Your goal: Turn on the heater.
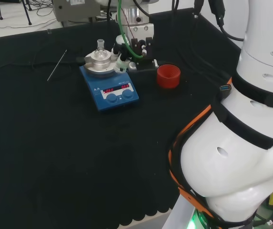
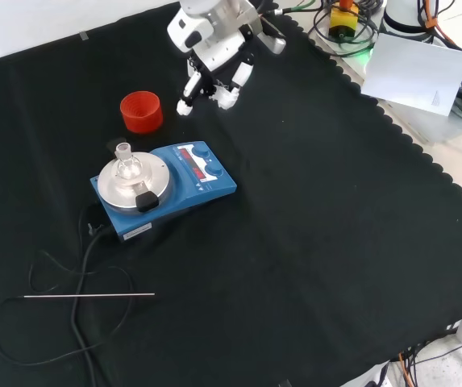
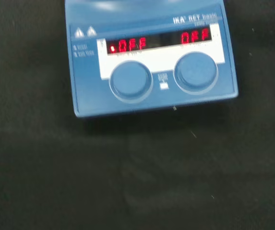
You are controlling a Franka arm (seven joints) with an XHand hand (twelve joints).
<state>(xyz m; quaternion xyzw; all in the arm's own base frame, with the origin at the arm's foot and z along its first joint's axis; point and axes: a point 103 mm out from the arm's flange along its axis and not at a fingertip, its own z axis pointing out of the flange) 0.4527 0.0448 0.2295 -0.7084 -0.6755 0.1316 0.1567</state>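
a: where was the heater [image 2: 166,187]?

b: on the black cloth [image 2: 311,242], a blue box with a round silver plate [image 2: 131,181] on top. in the front view it sat left of the middle; in the head view it stood toward the far side, left of the arm's [image 1: 241,143] white links.

a: anything on the plate?

b: a small clear glass flask [image 2: 124,164] stood on it, neck up. what was inside it i could not tell.

a: and the controls?

b: the wrist view looked at the heater's front panel: two round blue knobs [image 3: 131,80] side by side, each under a red lit display [image 3: 127,45].

a: the hand?

b: the hand [image 2: 214,76] hung above the cloth in the front view, beyond the heater's knob side and apart from it, touching nothing. its fingers [image 2: 187,98] pointed down, gently bent and relaxed, nothing between them.

a: what else lay about?

b: a red cup [image 2: 141,111] stood near the heater, to the left of the hand in the front view. a thin metal rod [image 2: 89,296] lay flat on the cloth nearer the front camera, across a loop of black cable [image 2: 77,322] that ran up to the heater.
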